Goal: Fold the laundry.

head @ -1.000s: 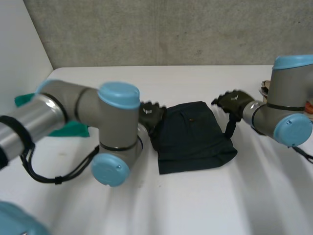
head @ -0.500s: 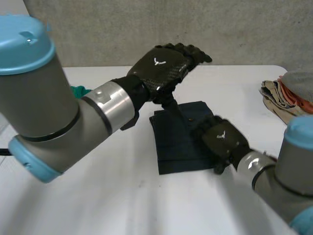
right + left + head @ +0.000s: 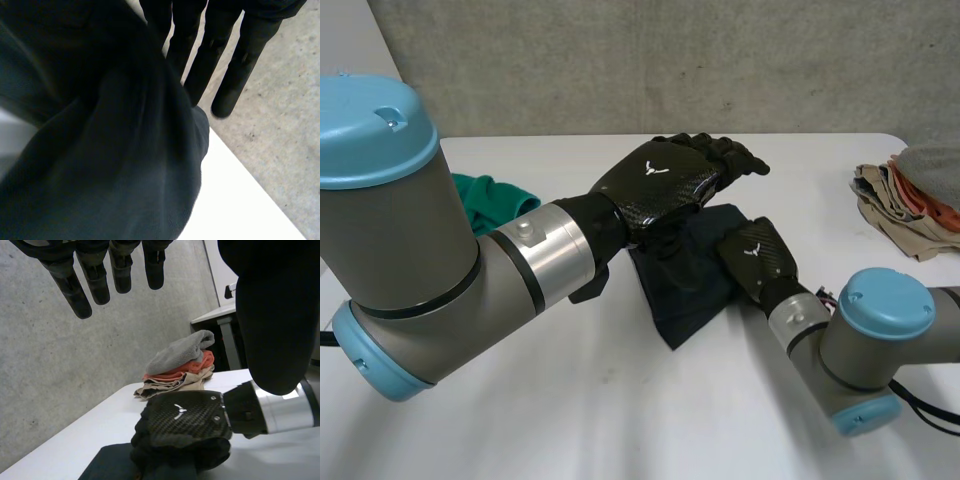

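Right hand sits on the right edge of the dark garment, with cloth bunched under its palm; it grips the cloth. The garment lies rumpled mid-table, one corner pointing to the near edge. Left hand hovers above the garment's far part, fingers straight and spread, holding nothing. Farther back, a green cloth lies beyond the left arm. A folded pile sits at the far right.

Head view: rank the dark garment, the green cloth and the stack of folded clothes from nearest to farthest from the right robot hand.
From the right robot hand:
1. dark garment, right against the hand, mid-table.
2. stack of folded clothes, off to the robot's right, by the table's edge.
3. green cloth, across the table on the robot's left, beyond the left arm.
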Robot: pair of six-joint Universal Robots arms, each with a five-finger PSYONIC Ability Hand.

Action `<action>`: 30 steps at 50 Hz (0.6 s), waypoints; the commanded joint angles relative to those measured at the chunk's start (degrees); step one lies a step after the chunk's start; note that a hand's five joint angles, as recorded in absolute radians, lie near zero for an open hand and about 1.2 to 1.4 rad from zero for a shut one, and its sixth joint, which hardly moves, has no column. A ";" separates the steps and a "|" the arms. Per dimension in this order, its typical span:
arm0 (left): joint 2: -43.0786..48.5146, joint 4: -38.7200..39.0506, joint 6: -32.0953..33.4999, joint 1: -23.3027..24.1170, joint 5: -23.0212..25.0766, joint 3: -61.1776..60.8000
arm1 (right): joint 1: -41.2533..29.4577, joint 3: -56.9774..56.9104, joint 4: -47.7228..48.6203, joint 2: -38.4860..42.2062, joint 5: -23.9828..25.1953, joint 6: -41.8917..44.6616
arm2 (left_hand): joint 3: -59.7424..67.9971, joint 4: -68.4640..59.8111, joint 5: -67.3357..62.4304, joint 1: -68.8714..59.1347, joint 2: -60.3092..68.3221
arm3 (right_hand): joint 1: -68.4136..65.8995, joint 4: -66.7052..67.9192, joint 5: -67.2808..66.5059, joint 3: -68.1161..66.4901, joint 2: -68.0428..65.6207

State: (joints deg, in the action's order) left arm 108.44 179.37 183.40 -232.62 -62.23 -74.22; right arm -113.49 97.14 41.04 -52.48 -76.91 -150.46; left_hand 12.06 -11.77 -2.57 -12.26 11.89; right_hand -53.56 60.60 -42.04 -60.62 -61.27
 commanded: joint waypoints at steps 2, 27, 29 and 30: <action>-0.25 0.71 -0.06 0.06 -0.17 0.91 | 0.38 -6.34 -0.26 -1.04 0.54 -2.64 | -2.06 1.77 2.57 2.26 -1.89 | -26.44 19.40 -27.96 -19.38 -18.73; -2.89 6.08 -9.12 -0.38 -0.52 3.11 | 35.15 -50.45 -19.06 -0.54 13.00 -22.60 | -2.06 1.77 2.57 2.26 -1.89 | -26.44 19.40 -27.96 -19.38 -18.73; -2.71 6.16 -9.11 -0.38 -0.52 2.59 | 37.54 -52.84 -19.51 1.58 14.94 -22.68 | -2.06 1.77 2.57 2.26 -1.89 | -26.44 19.40 -27.96 -19.38 -18.73; -2.62 6.16 -9.11 -0.38 -0.52 2.50 | 39.90 -54.85 -19.86 4.03 16.95 -22.68 | -2.06 1.77 2.57 2.26 -1.89 | -26.44 19.40 -27.96 -19.38 -18.73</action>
State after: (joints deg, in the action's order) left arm 105.17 185.56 174.10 -233.11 -62.76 -70.95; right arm -82.54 50.22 23.23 -55.95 -66.83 -172.99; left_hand 12.06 -11.76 -2.57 -12.26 11.89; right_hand -55.39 68.69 -52.36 -65.41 -64.56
